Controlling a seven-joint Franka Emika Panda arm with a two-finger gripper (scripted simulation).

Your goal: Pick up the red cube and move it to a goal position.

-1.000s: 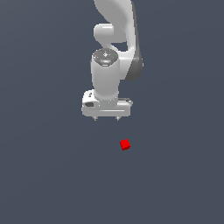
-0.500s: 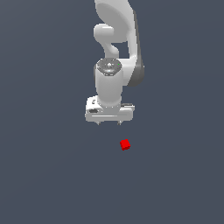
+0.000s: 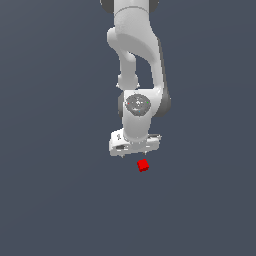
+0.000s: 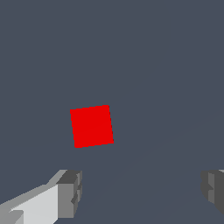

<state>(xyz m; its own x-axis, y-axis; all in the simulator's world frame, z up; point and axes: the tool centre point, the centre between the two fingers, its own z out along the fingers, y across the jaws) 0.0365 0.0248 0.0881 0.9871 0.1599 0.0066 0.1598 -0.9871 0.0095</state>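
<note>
The red cube [image 3: 143,165] is a tiny bright red block lying on the dark grey floor. My white gripper [image 3: 135,152] hangs just above and slightly toward the exterior view's left of it, pointing down. In the wrist view the red cube [image 4: 92,126] lies on the floor ahead of the gripper [image 4: 142,190], not between the fingers. Both grey fingertips [image 4: 70,192] stand far apart, so the gripper is open and holds nothing.
The flat dark grey floor [image 3: 60,200] runs all around the cube. The white arm [image 3: 137,45] rises behind the gripper toward the top of the exterior view.
The gripper has moved toward the exterior view's right and down, closer to the red cube. The cube has stayed where it was.
</note>
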